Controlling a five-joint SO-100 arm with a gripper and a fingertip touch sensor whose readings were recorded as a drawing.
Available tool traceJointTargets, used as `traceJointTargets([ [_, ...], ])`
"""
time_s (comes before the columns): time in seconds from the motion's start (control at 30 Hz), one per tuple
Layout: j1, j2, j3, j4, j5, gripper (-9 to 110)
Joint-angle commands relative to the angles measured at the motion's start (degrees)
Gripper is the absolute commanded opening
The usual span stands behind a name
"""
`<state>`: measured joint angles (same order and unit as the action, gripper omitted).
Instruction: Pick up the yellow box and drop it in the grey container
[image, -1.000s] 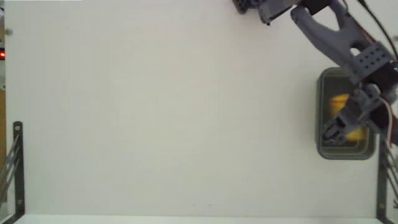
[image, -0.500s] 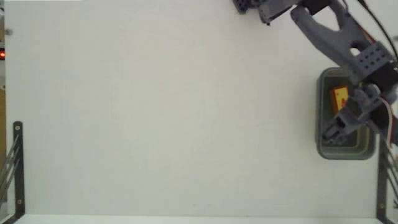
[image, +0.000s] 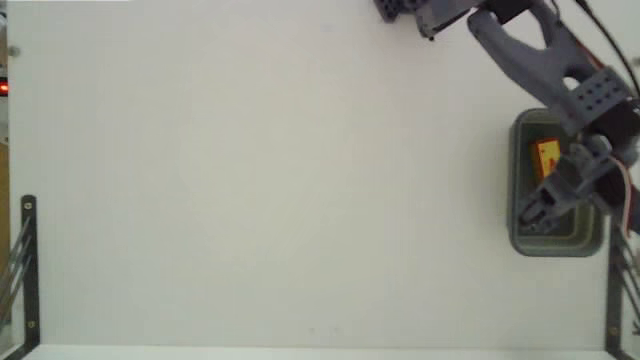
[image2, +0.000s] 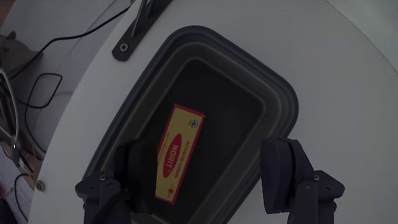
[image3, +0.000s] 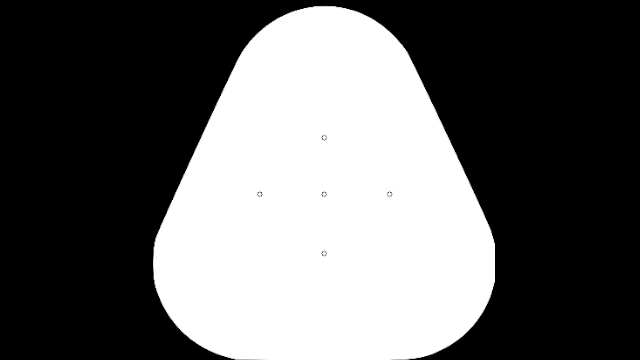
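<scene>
Claw: spread wide, nothing between the fingers. In the wrist view the two dark fingers enter from the bottom edge, one lower left, one lower right, with open space between them.
Claw position: above the tub, over its inside. In the fixed view the claw hangs over the lower half of the tub.
Box: lies flat on the tub floor, printed face up, red oval showing. It is below the claw and free of it, touching neither finger. In the wrist view it sits nearer the left finger than the right, its long side tilted slightly off vertical. Its lower end reaches close to the bottom of the picture between the fingers.
Box, fixed view: seen in the upper half of the tub, just above the claw in the picture, partly hidden by the arm.
Tub: grey-green, rounded corners, stepped thick rim. It stands on the white table, directly under the claw. In the fixed view the tub is at the right edge of the table.
Arm: grey, reaches from the top of the fixed view down to the tub.
Bracket: black, on the table beyond the tub's far end, well apart from the claw.
Cables: dark, off the table edge, left of the claw in the wrist view.
</scene>
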<state>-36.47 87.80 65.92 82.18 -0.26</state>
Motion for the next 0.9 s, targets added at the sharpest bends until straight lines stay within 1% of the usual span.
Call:
traceJointTargets([
  [0.0,-0.60,5.72,0.41,-0.48,0.26,110],
  [0.37,2.20,9.39,4.04,-0.46,0.26,110],
  [0.87,9.44,18.88,13.47,-0.41,0.26,110],
])
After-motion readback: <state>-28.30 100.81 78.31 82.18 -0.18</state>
